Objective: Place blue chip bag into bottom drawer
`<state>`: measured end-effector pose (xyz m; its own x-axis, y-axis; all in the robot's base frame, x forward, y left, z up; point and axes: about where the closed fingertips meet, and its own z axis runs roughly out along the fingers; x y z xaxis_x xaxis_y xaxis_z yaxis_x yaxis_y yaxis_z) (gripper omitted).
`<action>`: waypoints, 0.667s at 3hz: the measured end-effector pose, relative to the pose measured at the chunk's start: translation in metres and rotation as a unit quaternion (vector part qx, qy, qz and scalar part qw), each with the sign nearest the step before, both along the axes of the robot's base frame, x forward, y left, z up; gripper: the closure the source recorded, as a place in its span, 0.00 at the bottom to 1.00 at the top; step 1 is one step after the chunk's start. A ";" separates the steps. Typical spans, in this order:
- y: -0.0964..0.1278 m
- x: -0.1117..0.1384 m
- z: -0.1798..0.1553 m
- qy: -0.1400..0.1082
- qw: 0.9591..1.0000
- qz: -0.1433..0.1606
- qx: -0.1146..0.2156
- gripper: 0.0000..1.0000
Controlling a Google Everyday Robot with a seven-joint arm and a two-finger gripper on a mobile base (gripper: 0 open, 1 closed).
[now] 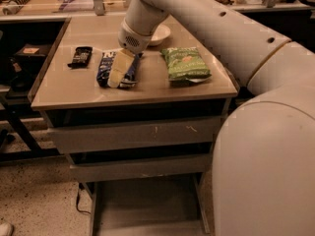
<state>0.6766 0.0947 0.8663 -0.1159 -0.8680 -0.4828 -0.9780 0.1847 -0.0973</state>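
the robot's cream-coloured tool (118, 73) sat low over the dark blue crinkly chip bag with white lettering (102, 71). its pale tip lay across the middle of the bag and appeared to touch it. whether the tool was apart, together or clamped on the bag could not be told from this view. the tool hung from a thick white jointed arm (211, 28) that reached in from 2 o'clock, and the robot's big pale body filled the corner at 4 o'clock.

the blue chip bag lay flat on the beige rectangular tabletop (147, 93), left of the middle, with its long side running from 12 to 6 o'clock. at 9 o'clock from it, near but apart, lay a small black packet (80, 56). at 3 o'clock from it, a little apart, lay a green crinkly chip bag (184, 64), also flat. at 1 o'clock from the blue bag, farther back on the tabletop, a shallow white bowl (160, 33) showed partly behind the arm.

under the tabletop two grey metal drawer fronts were stacked, the upper one (133, 134) above the lower one (138, 168). at 6 o'clock below them the shallow grey metal bottom drawer (147, 205) stood pulled out toward the camera, its flat floor and low side walls in sight. the blue chip bag was well apart from that drawer, up on the tabletop. a speckled floor (34, 195) lay at 8 o'clock.
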 end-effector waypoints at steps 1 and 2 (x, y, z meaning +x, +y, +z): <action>-0.003 0.011 -0.017 0.016 1.000 -0.013 0.001 0.00; -0.004 0.020 -0.027 0.032 0.999 -0.016 0.004 0.00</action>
<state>0.6968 0.0910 0.8394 -0.1752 -0.8599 -0.4795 -0.9756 0.2170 -0.0326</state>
